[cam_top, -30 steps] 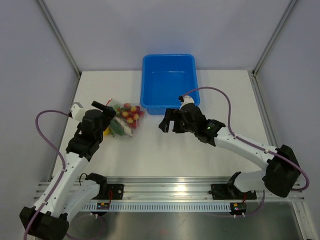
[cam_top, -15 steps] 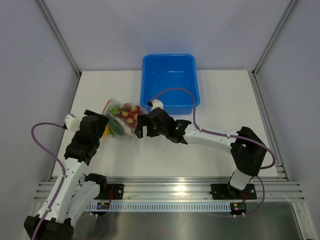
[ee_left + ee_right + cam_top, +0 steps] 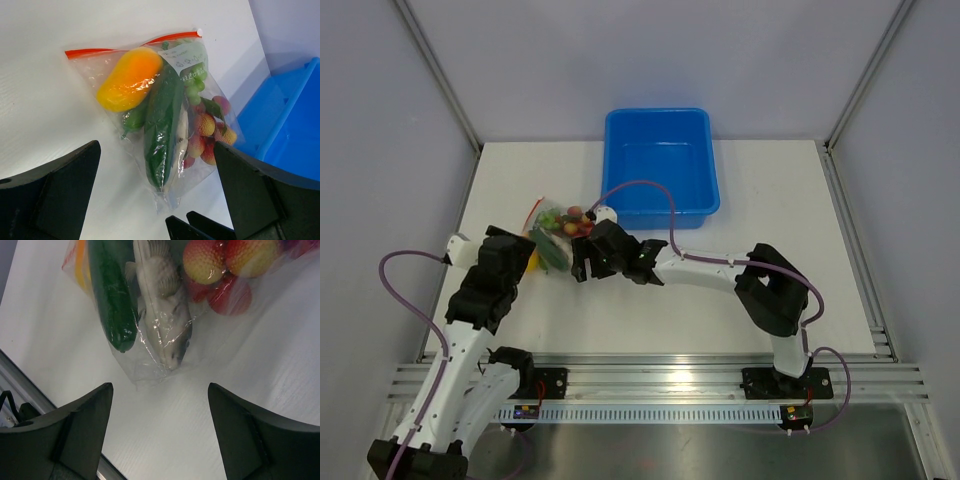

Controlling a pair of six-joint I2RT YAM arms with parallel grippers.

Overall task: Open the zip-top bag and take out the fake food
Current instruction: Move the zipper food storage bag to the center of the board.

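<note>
Newbie: Bag (image 3: 558,240) question, where's it sitting right now?

Oldhand: Flat on the table (image 3: 820,220), just beside the near left corner of the tub (image 3: 695,218). The zip strip (image 3: 90,50) is at the far-left end and the closed bottom points back toward the arms. The mouth looks sealed to me, though the mango (image 3: 127,77) covers a bit of the strip, so I can't swear to that part.

Newbie: Food (image 3: 570,222) in or out?

Oldhand: All in. The left wrist view shows the mango up by the strip, a long cucumber (image 3: 162,130) down the middle, and the balls (image 3: 207,135) bunched on the tub side. The right wrist view has the fish (image 3: 160,305) lying right next to the cucumber, head toward the bag's bottom edge.

Newbie: And the grippers, grabbing anything?

Oldhand: Nope. The left gripper (image 3: 155,150) is spread wide with nothing in it. It sits at the bag's left side, aimed at it, with bare table between the fingers and the plastic. The right gripper (image 3: 160,387) has its fingers parted too, nothing pinched. It hangs over the bag's bottom corner, the one with the fish head and the cucumber tip. Can't tell from any view whether it touches the plastic. The right arm is stretched across the table to get there.
</note>
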